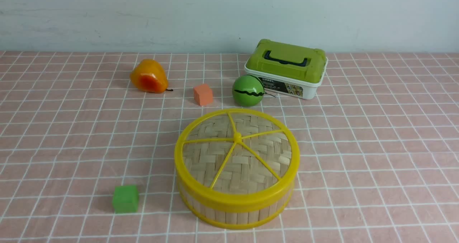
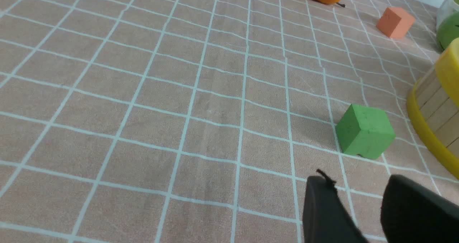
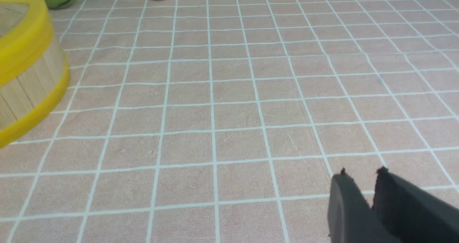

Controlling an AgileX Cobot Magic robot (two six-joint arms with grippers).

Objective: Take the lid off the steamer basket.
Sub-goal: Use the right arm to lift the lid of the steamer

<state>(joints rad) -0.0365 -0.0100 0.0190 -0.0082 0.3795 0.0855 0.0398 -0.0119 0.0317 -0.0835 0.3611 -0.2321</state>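
left claw (image 2: 356, 181): released, tips parted, holding nothing; its base is cut off by the frame edge.
right claw (image 3: 362, 174): released, a narrow gap between the tips, holding nothing; its base is cut off too.
tablecloth (image 1: 376, 157): checked, with open room on both sides of the steamer basket, broadest to the right.
steamer basket (image 1: 236, 216): upright near the middle; inside and floor hidden, both wrist views crop it.
lid (image 1: 265, 157): seated flat on the steamer basket, its yellow rim covering the upper wall.
green-lidded box (image 1: 287, 60): behind, toward the right; small label print hard to read.
orange fruit (image 1: 148, 76): far left.
green ball (image 1: 247, 90): just before the box, hiding some of its front.
green cube (image 1: 125, 199): near left, apart from the steamer basket.
orange cube (image 1: 203, 94): between fruit and ball.
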